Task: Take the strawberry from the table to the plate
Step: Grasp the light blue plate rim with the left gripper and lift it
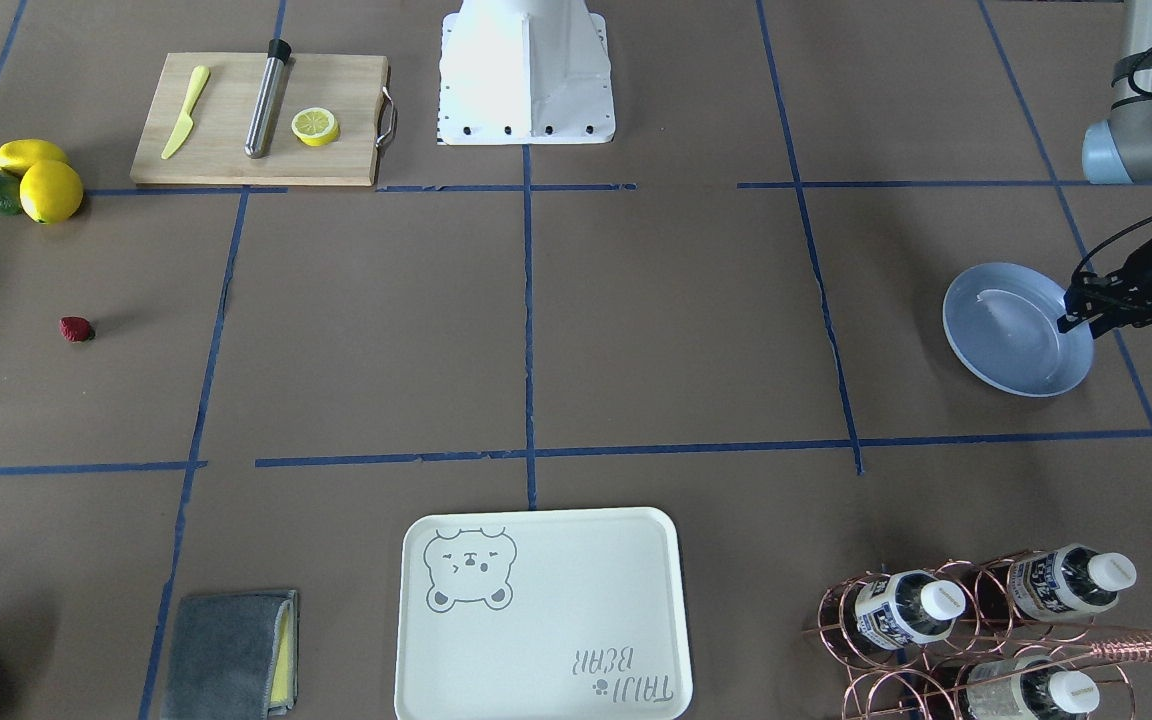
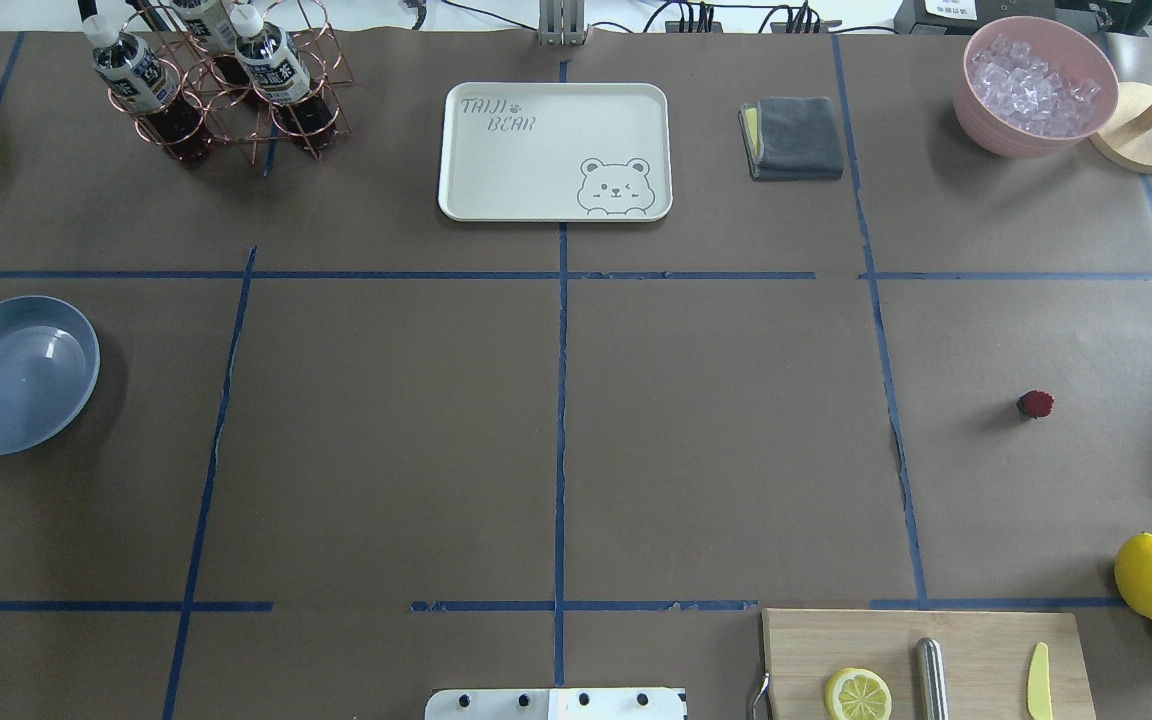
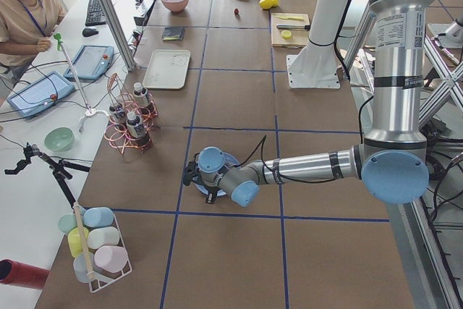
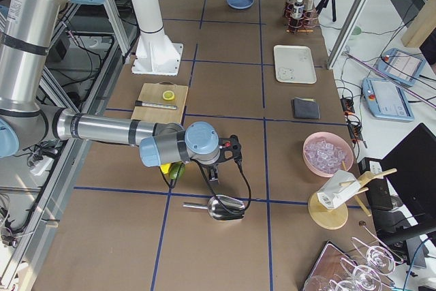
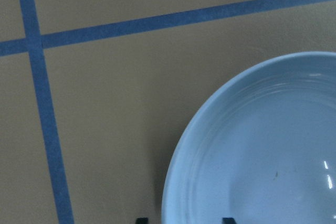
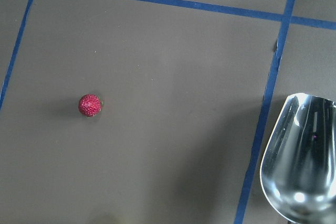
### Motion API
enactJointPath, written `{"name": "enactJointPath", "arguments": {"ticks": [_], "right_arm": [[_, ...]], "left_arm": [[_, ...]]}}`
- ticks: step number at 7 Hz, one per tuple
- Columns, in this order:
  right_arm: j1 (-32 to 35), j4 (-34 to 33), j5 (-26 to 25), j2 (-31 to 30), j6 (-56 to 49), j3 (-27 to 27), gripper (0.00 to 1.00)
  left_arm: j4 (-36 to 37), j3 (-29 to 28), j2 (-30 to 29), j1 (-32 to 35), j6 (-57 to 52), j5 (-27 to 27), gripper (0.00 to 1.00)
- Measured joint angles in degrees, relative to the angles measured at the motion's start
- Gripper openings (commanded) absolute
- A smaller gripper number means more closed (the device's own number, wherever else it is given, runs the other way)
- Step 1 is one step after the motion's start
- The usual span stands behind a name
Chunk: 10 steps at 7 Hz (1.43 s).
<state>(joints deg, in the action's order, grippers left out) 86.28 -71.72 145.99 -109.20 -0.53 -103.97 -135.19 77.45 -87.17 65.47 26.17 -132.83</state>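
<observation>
Strawberry [image 1: 76,329] lies on the table [image 1: 636,330]. Left gripper [image 1: 1071,315] hangs over the plate [image 1: 996,350] rim, fingers [image 5: 227,220] seemingly parted and empty. The right gripper [image 4: 236,150] is parted.

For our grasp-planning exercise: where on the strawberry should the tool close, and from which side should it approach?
Close across the widest middle of the strawberry, coming straight down. It sits small, round and low on the table with nothing beside it, so there is likely room to straddle it; a sideways approach would probably scrape the table.
</observation>
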Motion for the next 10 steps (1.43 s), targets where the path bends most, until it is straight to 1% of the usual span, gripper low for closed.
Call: {"name": "enactJointPath", "arguments": {"ticks": [1,4,5,6,7,8,9,10], "right_arm": [[0.0,0.0,0.0,0.0,0.0,0.0,1.00],[-0.1,0.0,0.6,0.0,0.1,-0.1,1.00],[-0.1,0.0,0.8,0.1,0.1,-0.1,1.00],[-0.1,0.1,0.8,0.1,0.1,-0.2,1.00],[-0.1,0.1,0.8,0.2,0.1,-0.3,1.00],[-0.1,0.2,0.8,0.3,0.1,-0.3,1.00],[-0.1,0.2,0.8,0.3,0.1,-0.3,1.00],[-0.1,0.2,0.7,0.5,0.1,-0.3,1.00]], "left_arm": [[0.0,0.0,0.0,-0.1,0.0,0.0,0.00],[-0.1,1.6,-0.4,-0.2,2.0,-0.3,0.00],[0.0,4.2,-1.1,-0.2,6.5,-1.2,0.00],[0.1,8.2,-2.6,-1.2,13.2,-2.9,0.00],[0.2,12.0,-4.5,-4.3,20.1,-3.9,0.00],[0.3,14.6,-7.5,-9.4,28.4,-2.9,0.00],[0.5,15.6,-12.0,-15.9,37.5,0.5,0.00],[2.9,15.9,-17.5,-22.9,46.4,4.2,0.00]]}}
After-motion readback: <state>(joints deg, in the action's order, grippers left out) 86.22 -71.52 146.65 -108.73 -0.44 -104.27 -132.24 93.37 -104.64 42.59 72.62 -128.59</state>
